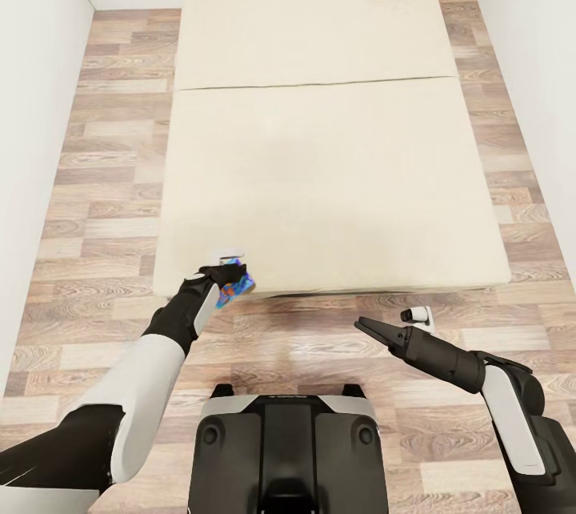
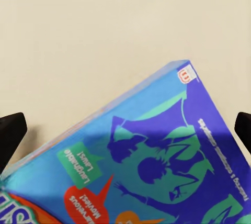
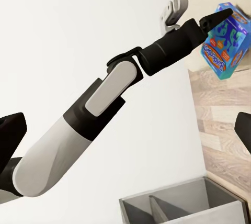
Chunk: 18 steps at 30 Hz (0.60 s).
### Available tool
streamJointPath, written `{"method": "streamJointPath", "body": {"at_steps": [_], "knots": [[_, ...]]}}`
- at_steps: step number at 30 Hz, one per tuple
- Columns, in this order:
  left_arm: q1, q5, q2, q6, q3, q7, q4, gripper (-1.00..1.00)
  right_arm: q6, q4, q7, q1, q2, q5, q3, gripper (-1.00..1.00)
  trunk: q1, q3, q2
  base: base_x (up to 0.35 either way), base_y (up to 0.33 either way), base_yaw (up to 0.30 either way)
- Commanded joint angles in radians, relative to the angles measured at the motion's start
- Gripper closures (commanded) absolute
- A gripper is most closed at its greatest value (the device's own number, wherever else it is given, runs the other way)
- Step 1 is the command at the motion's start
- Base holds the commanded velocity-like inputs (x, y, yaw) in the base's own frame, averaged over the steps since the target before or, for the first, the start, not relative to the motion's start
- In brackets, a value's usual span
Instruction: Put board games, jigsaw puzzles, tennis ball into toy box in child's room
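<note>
The small blue board game [image 1: 237, 282] lies under the open left gripper [image 1: 226, 275] at the near edge of the bed [image 1: 336, 178]. The right gripper [image 1: 366, 326] is carried empty, fingers together.

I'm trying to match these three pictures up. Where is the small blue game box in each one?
Head view: blue game box at the bed's near edge, under the left end effector.
Left wrist view: box fills the lower half, beige mattress behind.
Right wrist view: box at upper right, at the left arm's tip.
Shared landmark: the beige bed.
</note>
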Motion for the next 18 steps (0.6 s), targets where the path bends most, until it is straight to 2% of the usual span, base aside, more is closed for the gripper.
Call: {"method": "streamJointPath", "body": {"at_steps": [1,14,18], "knots": [[0.000,0.003,0.000,0.006,0.005,0.002,-0.003,-1.00,0.003,0.000,0.005,0.000,0.000,0.003,-0.001,-1.00,0.001,-0.001,-0.002,0.000,0.000,0.000],[0.000,0.005,0.009,0.024,0.016,-0.003,-0.101,-1.00,0.003,0.000,0.005,0.000,0.000,0.003,-0.001,-1.00,0.001,-0.001,-0.002,0.000,0.000,0.000],[0.001,0.011,0.032,0.028,0.020,-0.003,-0.115,-1.00,0.003,0.000,0.005,0.000,0.000,0.003,-0.001,-1.00,0.001,-0.001,-0.002,0.000,0.000,0.000]]}}
